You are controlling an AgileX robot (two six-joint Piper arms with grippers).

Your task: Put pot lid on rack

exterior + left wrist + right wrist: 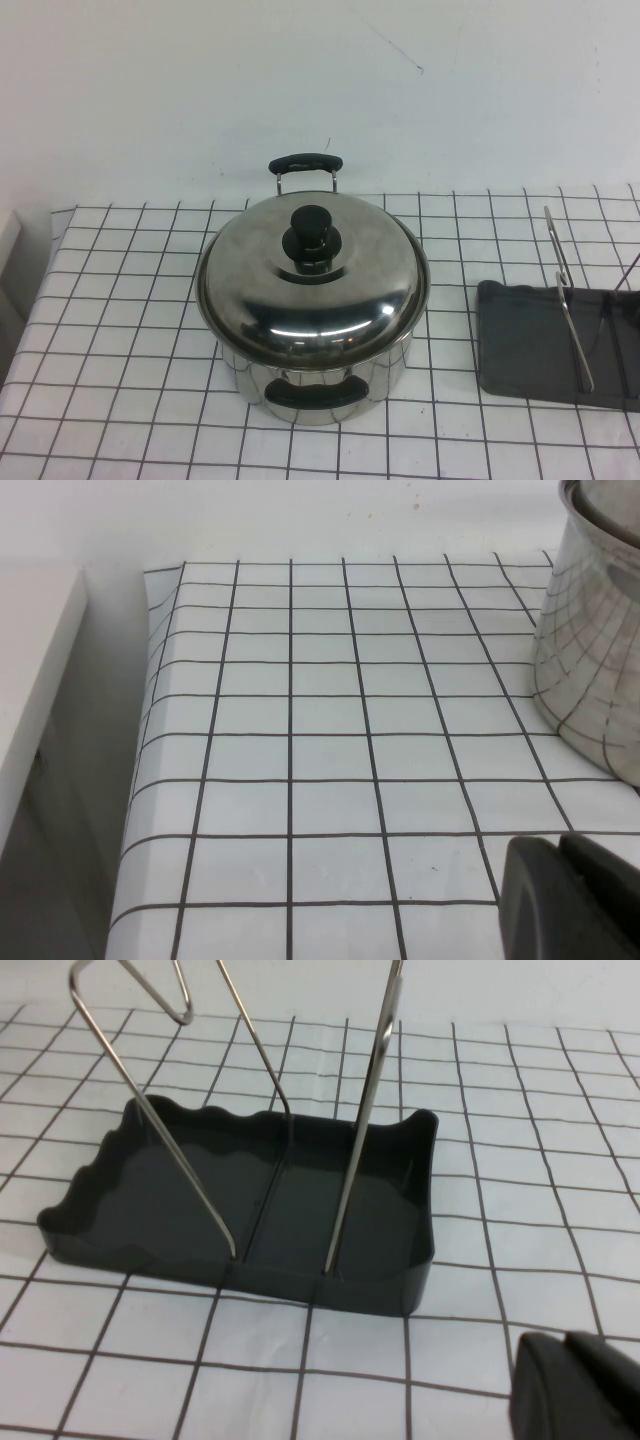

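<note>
The pot lid (312, 278), domed shiny steel with a black knob (311, 237), sits on a steel pot (320, 385) mid-table. The rack (560, 345), wire uprights in a dark grey tray, stands at the right; the right wrist view shows the rack (260, 1210) close, holding nothing. My left gripper (562, 852) is shut and holds nothing, low over the cloth left of the pot (595, 670). On the near side of the rack my right gripper (566, 1345) is shut, also holding nothing. Neither arm shows in the high view.
A white cloth with a black grid (120, 330) covers the table. Its left edge (150, 750) drops off beside a white surface (35, 690). The pot has black handles at the back (305, 162) and front (313, 395). A white wall stands behind.
</note>
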